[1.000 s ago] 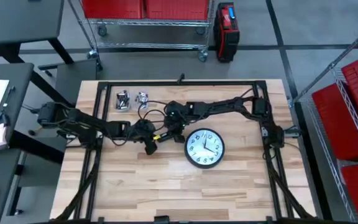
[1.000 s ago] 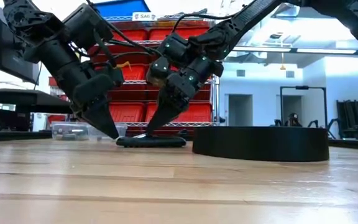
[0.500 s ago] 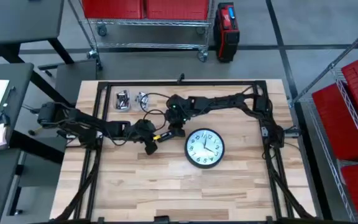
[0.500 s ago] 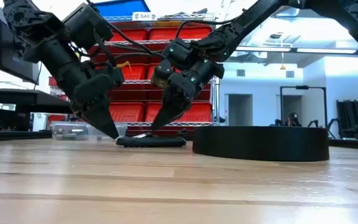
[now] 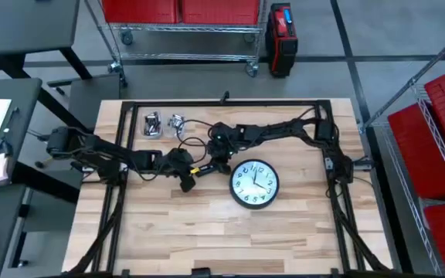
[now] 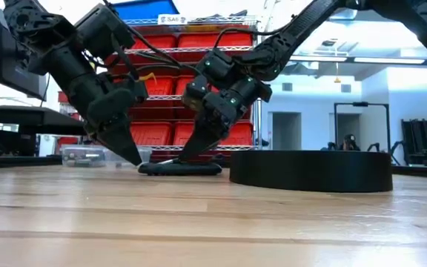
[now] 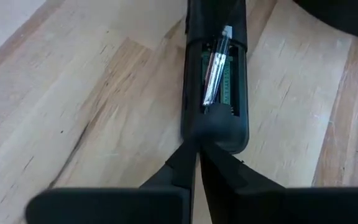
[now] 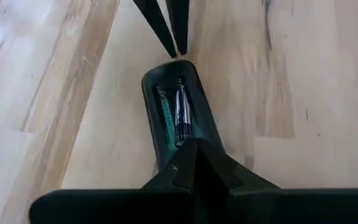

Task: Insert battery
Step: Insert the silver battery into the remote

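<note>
Near the middle of the tabletop, a little toward its far edge, I see the remote lying flat with its compartment open to the ceiling. One battery sits inside it, lengthwise, over a green board; my right wrist view shows the same battery in the slot beside the board.

My left gripper is at the remote's end nearer the left edge. Its fingers are pressed together to a point, and in the left wrist view that point meets the rounded end of the remote, just short of the battery. In the low view the tip comes down to the tabletop right at that end.

My right gripper is at the opposite end, on the clock's side. Its fingers are also pressed together, and in the right wrist view the tip rests on the remote body just beside the battery's near end. The low view shows it angled down onto the remote. I cannot tell whether the tip touches the battery itself.

The clock lies face up just beside the remote, toward the right edge. Two small clear trays sit near the far left corner, well apart from both grippers.
</note>
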Available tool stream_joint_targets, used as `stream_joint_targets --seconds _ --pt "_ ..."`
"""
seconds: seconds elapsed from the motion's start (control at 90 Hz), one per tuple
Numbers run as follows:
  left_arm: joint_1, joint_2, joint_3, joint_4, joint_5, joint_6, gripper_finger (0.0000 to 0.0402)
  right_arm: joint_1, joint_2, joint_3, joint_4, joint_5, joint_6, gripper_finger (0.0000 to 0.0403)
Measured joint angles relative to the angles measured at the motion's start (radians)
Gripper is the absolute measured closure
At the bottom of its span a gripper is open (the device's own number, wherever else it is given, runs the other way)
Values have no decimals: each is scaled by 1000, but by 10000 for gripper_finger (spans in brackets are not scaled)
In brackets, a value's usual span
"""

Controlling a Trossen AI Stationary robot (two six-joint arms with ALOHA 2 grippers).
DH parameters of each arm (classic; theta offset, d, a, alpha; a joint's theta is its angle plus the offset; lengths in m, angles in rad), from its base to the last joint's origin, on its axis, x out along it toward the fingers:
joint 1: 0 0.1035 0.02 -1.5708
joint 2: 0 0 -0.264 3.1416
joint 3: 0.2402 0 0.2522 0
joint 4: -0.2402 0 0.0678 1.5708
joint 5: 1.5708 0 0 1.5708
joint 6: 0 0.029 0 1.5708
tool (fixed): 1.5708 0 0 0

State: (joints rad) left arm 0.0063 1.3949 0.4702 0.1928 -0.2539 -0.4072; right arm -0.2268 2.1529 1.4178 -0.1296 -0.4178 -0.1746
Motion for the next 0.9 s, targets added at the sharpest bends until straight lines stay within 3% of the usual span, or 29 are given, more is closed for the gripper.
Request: stream_joint_targets --seconds 0.233,0.9 --pt "0 0 0 0 0 0 398 7 0 0 7 46 -1 403" --pt "0 0 0 0 0 0 398 -3 -3 0 -3 54 2 403"
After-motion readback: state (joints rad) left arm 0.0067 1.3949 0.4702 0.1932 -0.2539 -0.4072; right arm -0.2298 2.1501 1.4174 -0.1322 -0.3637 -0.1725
